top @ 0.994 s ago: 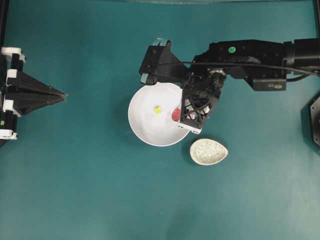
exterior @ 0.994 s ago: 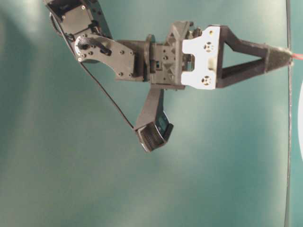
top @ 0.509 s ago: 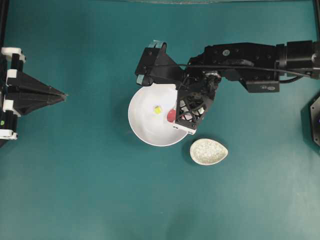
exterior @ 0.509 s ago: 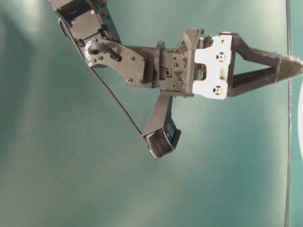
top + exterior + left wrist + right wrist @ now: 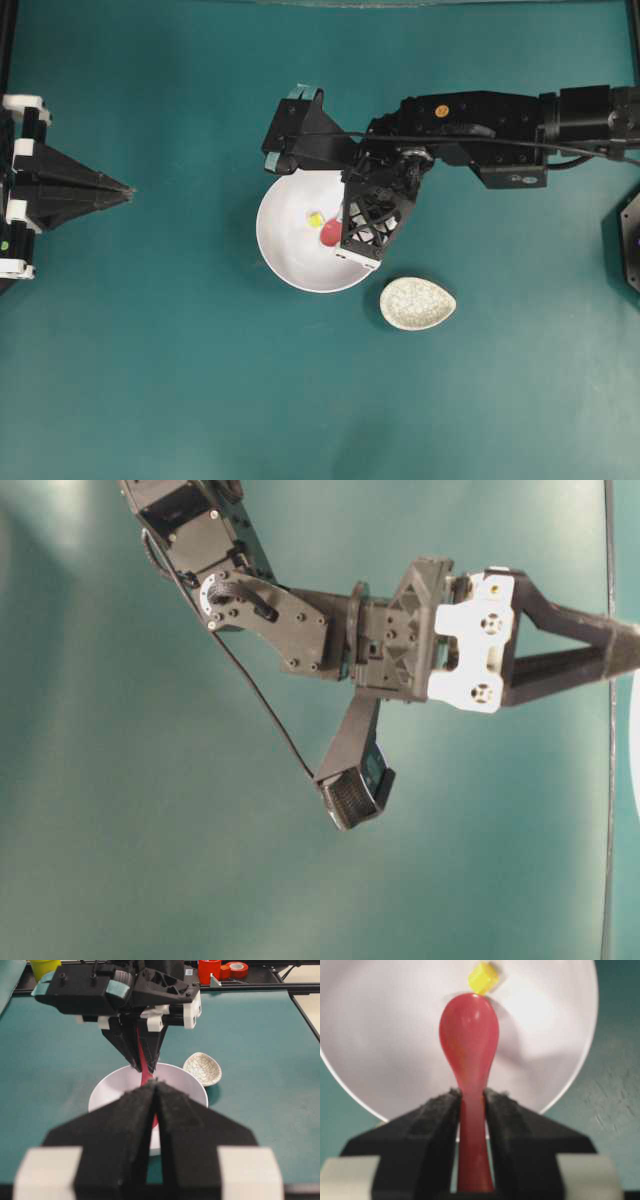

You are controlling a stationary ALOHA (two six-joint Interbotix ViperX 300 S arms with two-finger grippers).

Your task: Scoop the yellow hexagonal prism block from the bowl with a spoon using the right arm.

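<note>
The white bowl (image 5: pixel 285 255) sits mid-table with the tiny yellow hexagonal prism block (image 5: pixel 315 218) lying inside it. My right gripper (image 5: pixel 346 226) hangs over the bowl's right half, shut on the handle of the pink-red spoon (image 5: pixel 330 232). In the right wrist view the spoon (image 5: pixel 470 1035) points away from the fingers (image 5: pixel 437 1115). Its scoop tip is right against the block (image 5: pixel 483 978) on the bowl (image 5: pixel 380 1035) floor. My left gripper (image 5: pixel 128 190) rests at the far left, shut and empty, pointing at the bowl (image 5: pixel 107 1092).
A speckled cream spoon rest (image 5: pixel 417 303) lies just right of the bowl's front rim. Red cups and tape rolls (image 5: pixel 220 967) stand behind the table's far rail. The right arm's black links (image 5: pixel 470 120) stretch in from the right.
The right arm has shifted left across the bowl, carrying the spoon's scoop from the right rim to the block. The left gripper has stayed still.
</note>
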